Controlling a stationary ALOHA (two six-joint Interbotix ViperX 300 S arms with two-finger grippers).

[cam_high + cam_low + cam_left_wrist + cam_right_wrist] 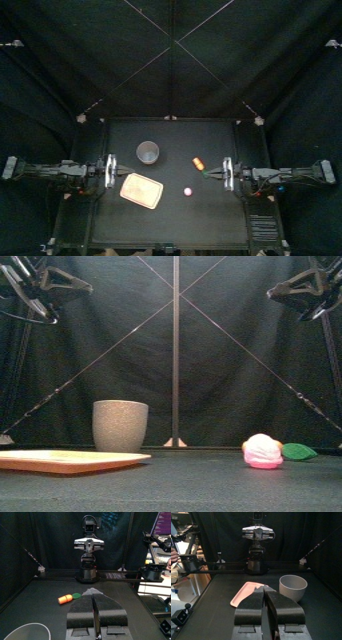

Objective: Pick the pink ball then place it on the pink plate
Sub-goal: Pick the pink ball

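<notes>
The pink ball (189,190) lies on the table right of the middle, and it shows pink and white in the front view (263,451). The pink plate (142,190) lies flat a short way to its left, low at the left in the front view (67,461) and beyond the jaws in the right wrist view (246,593). My left gripper (110,174) rests at the table's left edge and my right gripper (227,174) at the right edge. Both hang high and away from the ball, jaws together and holding nothing. Neither wrist view shows the ball.
A tall grey speckled cup (148,152) stands behind the plate (120,424). An orange toy with a green leaf (199,162) lies behind the ball, right of the cup (65,599).
</notes>
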